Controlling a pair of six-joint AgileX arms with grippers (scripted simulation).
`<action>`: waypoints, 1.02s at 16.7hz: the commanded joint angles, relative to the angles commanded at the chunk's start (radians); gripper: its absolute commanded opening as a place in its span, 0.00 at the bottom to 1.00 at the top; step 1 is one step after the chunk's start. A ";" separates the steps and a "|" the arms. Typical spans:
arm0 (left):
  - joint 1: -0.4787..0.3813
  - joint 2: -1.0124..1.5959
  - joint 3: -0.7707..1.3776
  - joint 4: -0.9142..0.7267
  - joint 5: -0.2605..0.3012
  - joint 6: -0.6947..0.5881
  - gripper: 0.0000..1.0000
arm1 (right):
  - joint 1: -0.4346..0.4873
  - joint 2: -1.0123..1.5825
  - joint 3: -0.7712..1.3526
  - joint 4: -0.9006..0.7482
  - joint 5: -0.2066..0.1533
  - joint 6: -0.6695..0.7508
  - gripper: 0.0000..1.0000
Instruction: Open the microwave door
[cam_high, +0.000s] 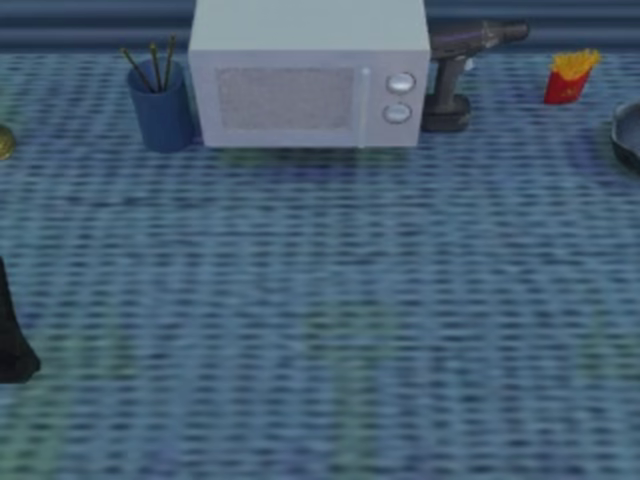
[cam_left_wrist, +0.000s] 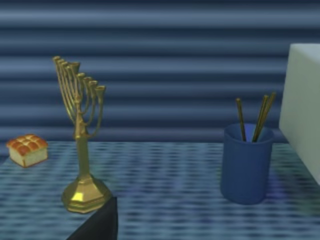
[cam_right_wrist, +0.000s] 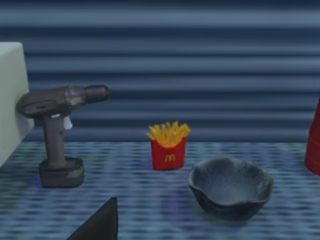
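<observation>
White and rigid, the microwave door (cam_high: 288, 98) sits closed at the surface's far edge; it should swing stiffly if hooked at its knob-side edge. Neither claw's state can be told.

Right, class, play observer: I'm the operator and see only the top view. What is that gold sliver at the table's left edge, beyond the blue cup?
Observer: A gold candelabrum, standing upright, apart from the blue cup.
Operator: Anything past it?
Observer: A small bread loaf on the table, on the candelabrum's far side from the cup.
Operator: And past the bowl at my right edge?
Observer: A red object beyond the bowl, on its side away from the fries. It is cut off, so I cannot tell what it is.
</observation>
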 joint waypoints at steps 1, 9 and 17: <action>0.000 0.000 0.000 0.000 0.000 0.000 1.00 | 0.000 0.000 0.000 0.000 0.000 0.000 1.00; -0.141 0.294 0.224 -0.027 -0.127 -0.055 1.00 | 0.000 0.000 0.000 0.000 0.000 0.000 1.00; -0.454 1.103 0.815 0.005 -0.406 -0.235 1.00 | 0.000 0.000 0.000 0.000 0.000 0.000 1.00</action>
